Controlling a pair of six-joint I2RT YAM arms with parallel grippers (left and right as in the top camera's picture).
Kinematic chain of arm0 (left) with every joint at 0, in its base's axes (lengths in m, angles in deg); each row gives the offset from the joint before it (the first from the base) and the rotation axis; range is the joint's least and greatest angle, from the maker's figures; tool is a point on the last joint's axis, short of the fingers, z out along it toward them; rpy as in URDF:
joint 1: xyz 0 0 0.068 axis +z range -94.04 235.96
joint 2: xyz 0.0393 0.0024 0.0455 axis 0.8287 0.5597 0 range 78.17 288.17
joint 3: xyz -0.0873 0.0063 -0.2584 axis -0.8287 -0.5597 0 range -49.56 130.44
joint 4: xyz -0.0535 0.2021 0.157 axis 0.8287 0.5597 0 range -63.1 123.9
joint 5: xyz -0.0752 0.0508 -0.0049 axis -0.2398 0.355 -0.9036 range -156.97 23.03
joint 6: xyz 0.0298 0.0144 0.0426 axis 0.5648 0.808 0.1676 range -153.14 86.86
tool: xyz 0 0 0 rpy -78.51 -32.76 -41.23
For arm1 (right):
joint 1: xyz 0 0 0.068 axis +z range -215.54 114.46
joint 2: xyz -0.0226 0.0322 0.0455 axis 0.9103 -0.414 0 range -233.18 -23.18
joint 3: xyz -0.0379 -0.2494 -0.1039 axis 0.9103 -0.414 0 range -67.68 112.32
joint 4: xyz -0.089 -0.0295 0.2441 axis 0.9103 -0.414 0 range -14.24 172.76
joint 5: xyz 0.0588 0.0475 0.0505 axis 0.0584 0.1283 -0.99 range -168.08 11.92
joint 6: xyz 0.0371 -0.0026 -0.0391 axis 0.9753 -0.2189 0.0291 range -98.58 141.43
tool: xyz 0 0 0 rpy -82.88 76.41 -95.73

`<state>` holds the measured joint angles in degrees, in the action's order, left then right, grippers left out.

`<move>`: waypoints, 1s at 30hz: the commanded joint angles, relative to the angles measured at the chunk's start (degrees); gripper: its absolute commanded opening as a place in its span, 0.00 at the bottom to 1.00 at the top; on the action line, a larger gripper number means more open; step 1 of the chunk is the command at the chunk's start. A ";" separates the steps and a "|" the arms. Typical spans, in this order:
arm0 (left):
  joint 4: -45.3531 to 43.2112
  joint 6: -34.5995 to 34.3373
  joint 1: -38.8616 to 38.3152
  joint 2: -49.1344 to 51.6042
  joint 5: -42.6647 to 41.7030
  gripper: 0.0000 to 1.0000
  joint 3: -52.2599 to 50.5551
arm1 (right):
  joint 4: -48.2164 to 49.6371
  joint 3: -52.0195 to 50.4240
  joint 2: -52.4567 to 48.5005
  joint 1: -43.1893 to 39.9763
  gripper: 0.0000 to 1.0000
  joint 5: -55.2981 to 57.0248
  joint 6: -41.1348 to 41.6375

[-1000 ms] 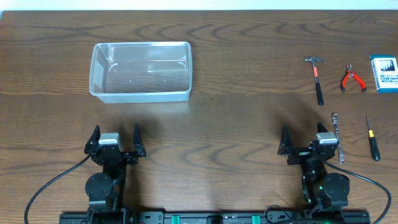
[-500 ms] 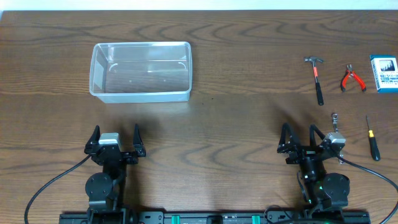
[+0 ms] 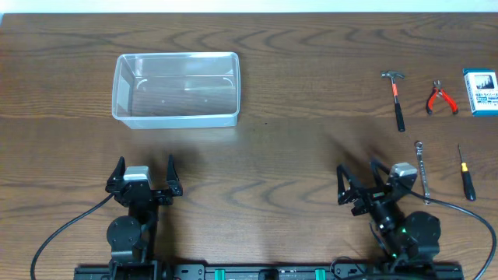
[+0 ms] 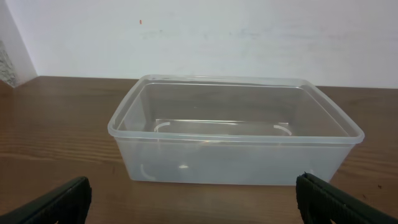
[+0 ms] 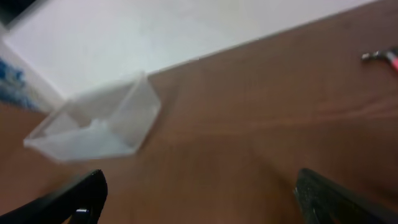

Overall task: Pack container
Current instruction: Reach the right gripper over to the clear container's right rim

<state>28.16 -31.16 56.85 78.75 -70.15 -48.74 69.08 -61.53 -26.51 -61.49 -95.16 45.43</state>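
Observation:
The clear plastic container [image 3: 177, 89] sits empty at the back left of the table. It fills the left wrist view [image 4: 233, 134] and shows small and blurred in the right wrist view [image 5: 96, 121]. My left gripper [image 3: 145, 168] is open and empty near the front edge, facing the container. My right gripper [image 3: 359, 177] is open and empty at the front right, turned toward the left. A hammer [image 3: 397, 97], red pliers [image 3: 440, 98], a small wrench [image 3: 421, 159] and a black screwdriver [image 3: 465, 175] lie at the right.
A small blue-and-white box [image 3: 481, 91] stands at the far right edge. The hammer head [image 5: 380, 57] shows at the right edge of the right wrist view. A white wall runs behind the table's far edge.
My right arm has swung left, so its gripper now points toward the table's middle and the container. The left arm and all objects have not moved.

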 commanded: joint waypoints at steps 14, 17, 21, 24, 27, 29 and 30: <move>2.56 1.05 -0.26 -0.35 0.55 0.98 -0.59 | -44.87 55.12 -39.71 0.52 0.99 12.13 -12.31; 2.60 0.98 -0.26 -0.35 0.87 0.98 -0.59 | -48.33 60.00 -44.59 0.52 0.99 10.69 -10.56; 2.58 1.01 -0.26 -0.35 0.90 0.98 -0.59 | -46.69 61.05 -47.95 0.81 0.99 5.55 -11.37; 2.58 1.44 -0.26 -0.35 1.86 0.98 -0.59 | -49.79 63.10 -51.43 4.22 0.99 9.18 -9.97; 2.36 1.42 -0.26 -0.35 2.40 0.98 -0.17 | -52.17 65.33 -55.32 10.16 0.99 16.24 -6.86; 0.59 1.38 -0.28 -0.35 2.36 0.98 0.70 | -54.55 67.71 -58.77 15.10 0.99 22.99 -4.04; -0.94 1.14 -0.28 -0.35 2.36 0.98 1.20 | -56.08 69.20 -60.74 17.64 0.99 26.36 -2.27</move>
<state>27.54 -30.51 56.85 78.75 -69.65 -48.66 14.79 3.91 -83.67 -49.14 -79.49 37.92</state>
